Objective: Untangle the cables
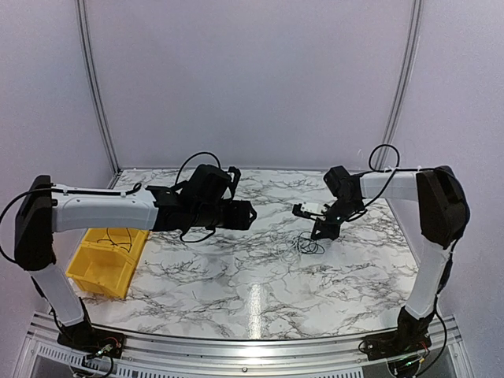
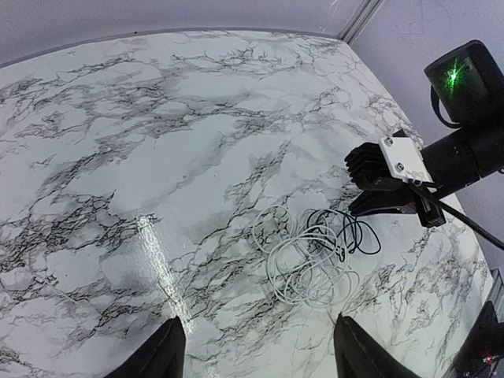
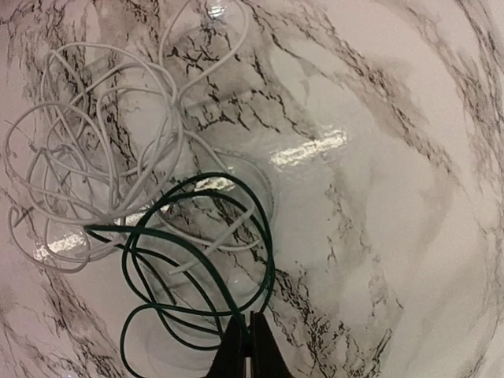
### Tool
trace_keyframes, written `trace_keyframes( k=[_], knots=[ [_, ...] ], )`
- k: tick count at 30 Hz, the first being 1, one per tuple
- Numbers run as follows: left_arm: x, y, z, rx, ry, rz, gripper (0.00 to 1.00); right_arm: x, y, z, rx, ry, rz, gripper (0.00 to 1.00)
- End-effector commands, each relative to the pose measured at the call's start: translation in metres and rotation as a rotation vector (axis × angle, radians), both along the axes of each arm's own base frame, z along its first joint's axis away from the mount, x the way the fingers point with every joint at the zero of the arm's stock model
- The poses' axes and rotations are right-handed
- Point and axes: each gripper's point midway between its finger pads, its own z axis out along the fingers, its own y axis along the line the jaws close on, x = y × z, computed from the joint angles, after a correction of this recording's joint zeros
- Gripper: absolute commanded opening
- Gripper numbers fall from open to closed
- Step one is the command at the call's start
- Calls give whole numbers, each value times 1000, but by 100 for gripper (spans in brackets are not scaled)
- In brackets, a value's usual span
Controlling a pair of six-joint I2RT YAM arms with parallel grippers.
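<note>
The cables are a tangle (image 1: 309,244) on the marble table, with a white coil (image 2: 307,272) overlapping a dark thin coil (image 2: 358,230). In the right wrist view the white loops (image 3: 94,157) lie upper left and the dark loops (image 3: 197,260) reach down to my fingertips. My right gripper (image 3: 248,327) is shut on a strand of the dark cable, low at the table (image 1: 323,230). My left gripper (image 2: 260,339) is open and empty. It hangs above the table to the left of the tangle (image 1: 244,214).
A yellow bin (image 1: 102,264) sits at the table's left edge, under the left arm, with a thin black wire in it. The right arm's wrist and its thick black cable (image 2: 465,150) hang over the table's right side.
</note>
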Motion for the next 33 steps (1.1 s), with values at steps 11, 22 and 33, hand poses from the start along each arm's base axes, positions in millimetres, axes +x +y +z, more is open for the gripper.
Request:
trace_keyframes(
  k=[11, 22, 33],
  knots=[
    [22, -101, -11, -79, -57, -50, 68, -25, 35, 110, 224, -21, 49, 0],
    [33, -156, -48, -223, 7, -108, 67, -45, 34, 115, 244, 62, 23, 0],
    [49, -171, -106, -296, 73, -12, 42, -58, 55, 321, 562, -146, 81, 0]
  ],
)
